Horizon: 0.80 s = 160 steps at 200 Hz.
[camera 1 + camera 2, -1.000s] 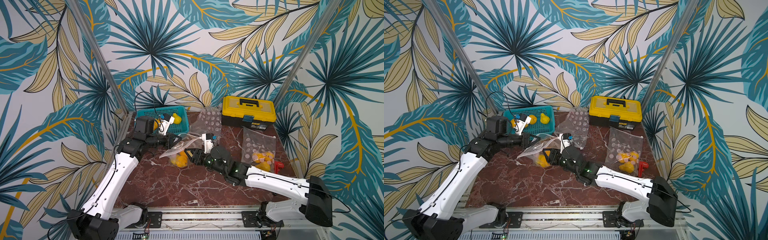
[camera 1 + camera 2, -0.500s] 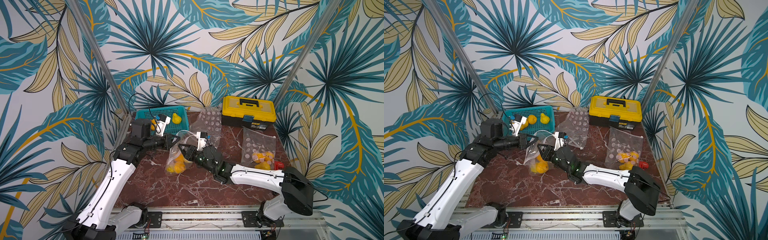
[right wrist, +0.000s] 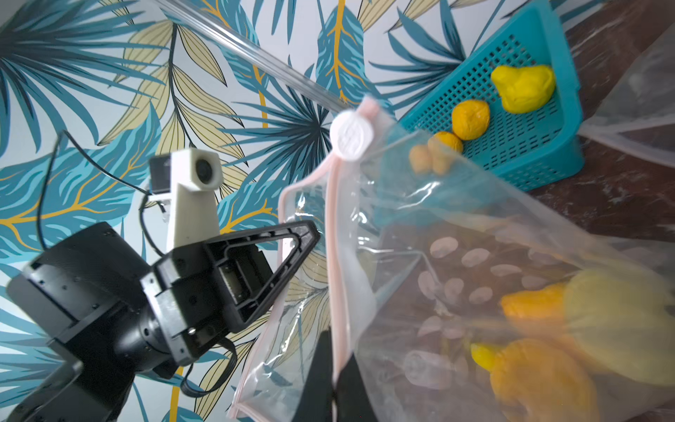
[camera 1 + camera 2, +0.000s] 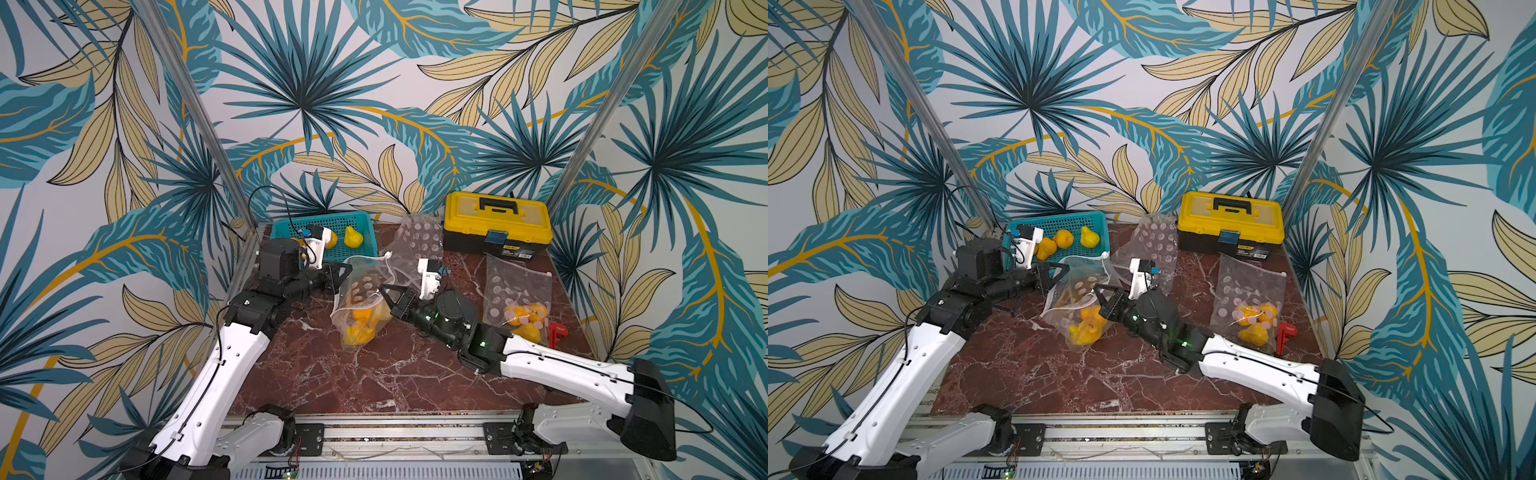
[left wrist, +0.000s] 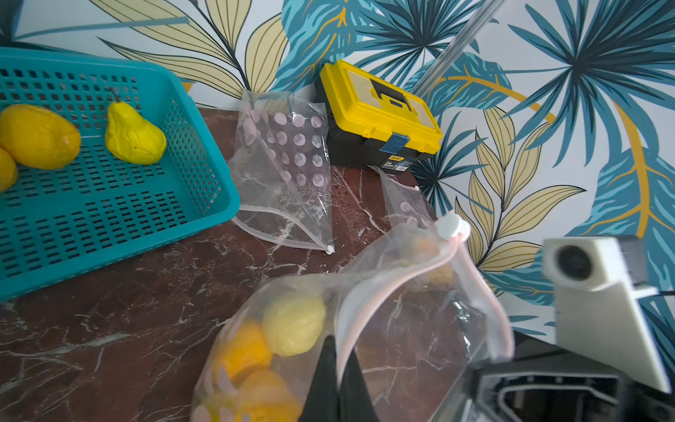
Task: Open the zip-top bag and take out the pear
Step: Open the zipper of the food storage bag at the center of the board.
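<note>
We see the zip-top bag (image 4: 361, 303) held up at centre frame over the tabletop (image 4: 365, 374), fruit (image 4: 362, 323) inside. The left end effector (image 4: 347, 272) pinches its rim from the left; the right end effector (image 4: 384, 291) pinches the opposite rim, mouth parted.

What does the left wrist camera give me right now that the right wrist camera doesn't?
Only the left wrist view shows the yellow toolbox, the whole of the empty dotted bag and the right arm's camera mount.

Only the right wrist view shows the left gripper from the side, shut on one lip of the zip-top bag.

Both show the bag's white slider, the fruit inside it, the teal basket, and closed fingertips pinching a lip.
</note>
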Each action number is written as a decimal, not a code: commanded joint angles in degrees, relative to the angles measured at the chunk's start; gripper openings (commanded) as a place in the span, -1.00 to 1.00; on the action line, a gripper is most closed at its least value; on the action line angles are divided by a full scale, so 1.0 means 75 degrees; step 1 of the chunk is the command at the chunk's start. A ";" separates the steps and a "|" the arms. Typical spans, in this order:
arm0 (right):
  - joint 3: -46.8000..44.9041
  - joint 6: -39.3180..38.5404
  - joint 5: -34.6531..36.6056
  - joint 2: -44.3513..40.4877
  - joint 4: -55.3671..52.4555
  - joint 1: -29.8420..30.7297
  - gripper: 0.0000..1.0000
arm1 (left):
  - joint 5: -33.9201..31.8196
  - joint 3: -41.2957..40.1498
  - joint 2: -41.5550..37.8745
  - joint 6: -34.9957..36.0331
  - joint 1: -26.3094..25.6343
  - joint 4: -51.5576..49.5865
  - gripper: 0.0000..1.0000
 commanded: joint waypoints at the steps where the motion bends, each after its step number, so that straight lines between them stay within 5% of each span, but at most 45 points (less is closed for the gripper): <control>1: 0.0369 -0.0471 0.0261 -0.0491 -0.2331 -0.0452 -1.00 | -0.0398 0.0075 0.0170 0.0133 -0.0113 0.0219 -1.00; 44: 0.1623 -0.1642 -0.0371 -0.0816 -0.5251 -0.1650 -1.00 | -0.0759 0.0113 0.0911 -0.0001 -0.0842 0.0221 -1.00; 87: 0.3539 -0.2905 0.0254 -0.0459 -0.7436 -0.1897 -1.00 | -0.0956 -0.0196 0.1575 -0.0417 -0.1605 0.0565 -1.00; 132: 0.4540 -0.3291 0.0274 0.0323 -0.8401 -0.1892 -1.00 | -0.0684 -0.1219 0.1835 -0.1132 -0.2328 0.2584 -1.00; 160: 0.4226 -0.3129 -0.0211 0.0817 -0.8071 -0.1792 -1.00 | -0.1796 -0.2126 0.1585 -0.1481 -0.2326 0.2886 -1.00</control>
